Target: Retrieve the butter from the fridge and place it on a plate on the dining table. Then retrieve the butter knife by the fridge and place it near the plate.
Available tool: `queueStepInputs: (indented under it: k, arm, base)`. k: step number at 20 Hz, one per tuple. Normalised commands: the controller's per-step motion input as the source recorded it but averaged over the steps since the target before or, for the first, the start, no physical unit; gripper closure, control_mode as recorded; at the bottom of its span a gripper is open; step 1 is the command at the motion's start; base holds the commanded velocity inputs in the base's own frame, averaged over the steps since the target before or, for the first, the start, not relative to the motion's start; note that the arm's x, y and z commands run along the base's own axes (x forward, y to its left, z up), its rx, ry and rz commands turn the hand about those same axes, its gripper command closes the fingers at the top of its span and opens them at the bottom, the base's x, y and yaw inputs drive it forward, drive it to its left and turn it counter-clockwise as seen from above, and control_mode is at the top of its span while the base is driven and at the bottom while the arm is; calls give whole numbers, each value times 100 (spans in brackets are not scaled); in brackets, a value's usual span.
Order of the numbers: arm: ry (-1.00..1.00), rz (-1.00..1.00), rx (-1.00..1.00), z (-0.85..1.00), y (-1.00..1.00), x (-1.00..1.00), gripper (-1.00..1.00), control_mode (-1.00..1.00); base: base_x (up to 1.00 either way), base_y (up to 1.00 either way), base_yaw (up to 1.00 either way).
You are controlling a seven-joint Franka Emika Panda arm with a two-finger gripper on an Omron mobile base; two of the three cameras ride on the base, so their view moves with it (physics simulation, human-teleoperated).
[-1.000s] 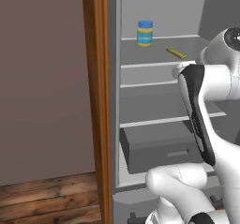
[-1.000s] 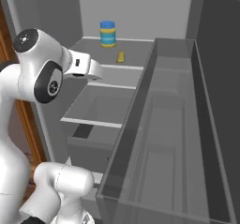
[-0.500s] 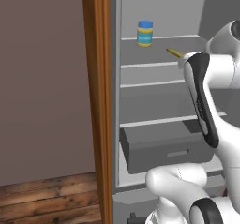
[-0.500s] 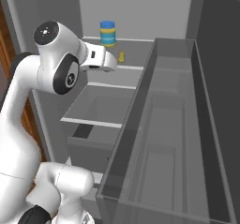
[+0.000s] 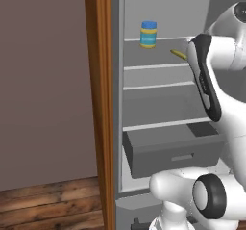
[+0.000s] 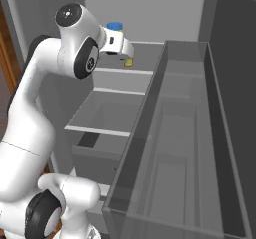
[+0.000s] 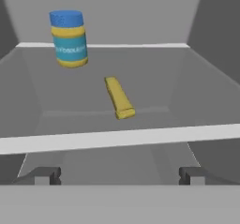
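Note:
The fridge (image 5: pixel 158 99) stands open. The butter (image 7: pixel 119 97), a small yellow stick, lies on its upper shelf, a little behind the shelf's front edge. It shows too in the left base view (image 5: pixel 178 54) and the right base view (image 6: pixel 129 62). My gripper (image 7: pixel 118 176) is open, in front of the shelf edge and pointed at the butter, with nothing between its fingertips (image 7: pixel 44 175). In the right base view my hand (image 6: pixel 118 44) hovers just short of the butter. The plate, the dining table and the butter knife are out of view.
A blue-lidded jar (image 7: pixel 69 38) stands behind and left of the butter on the same shelf. Lower shelves and a grey drawer (image 5: pixel 173 149) lie below. The open fridge door with its bins (image 6: pixel 185 133) runs along my right; a wooden panel (image 5: pixel 98 104) borders the left.
My arm has risen and reached forward to the upper shelf, bringing the hand close to the butter. The gripper stays open; butter and jar have not moved.

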Motion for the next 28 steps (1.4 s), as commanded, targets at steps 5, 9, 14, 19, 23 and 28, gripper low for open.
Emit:
queueStepInputs:
  k: [5, 9, 14, 19, 23, 28]
  arm:
    - [0, 0, 3, -28, 0, 47, -100, -100]
    - [0, 0, 4, -44, 0, 37, -100, -100]
    - [0, 0, 1, -3, 0, 20, -100, -100]
    - [2, 0, 0, 10, 0, 11, -100, -100]
    - [8, 1, 0, -10, -11, 41, -100, -100]
    - [4, 1, 0, -3, -16, 45, -100, -100]
  base:
    - [0, 0, 0]
    - [0, 0, 0]
    - [0, 0, 0]
    - [0, 0, 0]
    - [0, 0, 0]
    - [0, 0, 0]
